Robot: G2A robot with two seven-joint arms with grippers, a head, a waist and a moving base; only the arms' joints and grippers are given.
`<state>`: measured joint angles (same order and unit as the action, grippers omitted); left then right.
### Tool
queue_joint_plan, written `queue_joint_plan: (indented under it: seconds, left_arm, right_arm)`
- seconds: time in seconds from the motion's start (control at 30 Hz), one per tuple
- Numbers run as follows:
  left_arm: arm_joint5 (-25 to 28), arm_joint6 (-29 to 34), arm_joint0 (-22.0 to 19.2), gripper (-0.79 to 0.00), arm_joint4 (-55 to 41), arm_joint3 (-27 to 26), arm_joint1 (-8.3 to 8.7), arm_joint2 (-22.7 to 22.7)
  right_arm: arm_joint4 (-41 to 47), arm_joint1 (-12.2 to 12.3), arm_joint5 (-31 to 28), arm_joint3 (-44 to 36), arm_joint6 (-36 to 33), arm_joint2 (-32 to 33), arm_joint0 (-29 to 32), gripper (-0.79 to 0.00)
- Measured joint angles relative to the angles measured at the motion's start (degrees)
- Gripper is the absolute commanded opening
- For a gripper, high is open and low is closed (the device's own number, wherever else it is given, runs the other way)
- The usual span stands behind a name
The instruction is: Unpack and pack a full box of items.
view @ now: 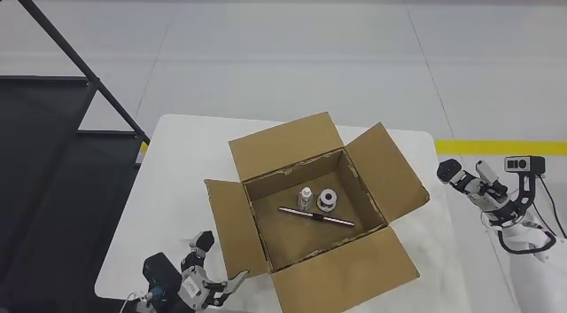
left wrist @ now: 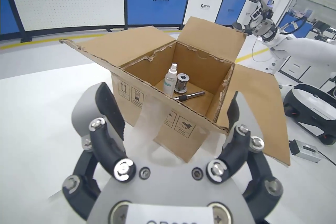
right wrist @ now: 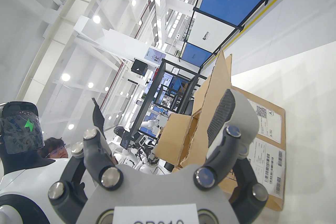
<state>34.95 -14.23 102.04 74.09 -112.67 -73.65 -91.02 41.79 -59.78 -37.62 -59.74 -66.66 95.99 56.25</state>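
**Sizing up three items deep in an open box**

Finding the box (view: 283,146) at the middle of the table (view: 177,180), all four flaps folded outward, with nothing lifted out yet. Counting three things on the box floor: a bottle (left wrist: 169,80) standing upright and a spool (left wrist: 182,82) just beside it, both toward the box's far wall, plus a rod (left wrist: 189,96) lying flat just nearer than those two. Unable to tell touching from merely close for bottle and spool.

Holding nothing in either claw. Noting the left gripper (left wrist: 169,101) spread wide outside the box, near its front-left corner, and the right gripper (right wrist: 162,104) likewise spread and empty, well apart from the box beyond its right flap.

Judging the handling:
- **Bottle:** expect light, smooth plastic that is easy to tip. Pinch across the body below the spray head, coming straight down.
- **Spool:** expect metal, probably the heaviest of the three, hard, slick and apt to roll once knocked over. Close across the waist between its flanges.
- **Rod:** treat as stiff, thin and low against the cardboard, so awkward to get under. Pinch across mid-length, jaws square to it.
- **Box:** mind the light corrugated board, likely to slide or flex under a bump against a wall.
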Motion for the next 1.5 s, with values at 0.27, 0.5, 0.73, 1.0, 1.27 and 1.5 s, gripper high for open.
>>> queue_joint_plan:
  seconds: [0.27, 0.5, 0.73, 1.0, 1.27, 1.5]
  left_arm:
    - [-1.67, 0.2, -3.08, 0.0, -1.42, 2.75, 0.17, 0.77]
    - [-2.48, 1.08, -5.73, 0.0, -3.6, 4.07, 0.53, -1.07]
    - [-2.44, 3.79, -8.86, 0.0, -5.69, 4.95, 1.02, -3.36]
    - [-2.07, 7.0, -13.28, 0.0, -7.81, 7.24, 1.47, -3.9]
    - [2.72, 4.79, -11.8, 0.0, -9.46, 6.34, 1.98, -4.76]
    - [5.96, 1.87, -6.69, 0.0, -6.44, 3.35, 2.42, -5.63]
  right_arm:
    - [0.0, 0.0, 0.0, 0.0, 0.0, 0.0, 0.0, 0.0]
    - [0.0, 0.0, 0.0, 0.0, 0.0, 0.0, 0.0, 0.0]
    - [0.0, 0.0, 0.0, 0.0, 0.0, 0.0, 0.0, 0.0]
    - [0.06, -0.06, 0.81, -3.42, 4.1, 0.36, 2.57, 0.0]
    - [1.6, 0.04, 1.05, -6.63, 6.22, 1.6, 5.53, 0.0]
    - [1.67, 0.01, 1.22, -7.46, 6.94, 1.27, 5.72, 0.0]
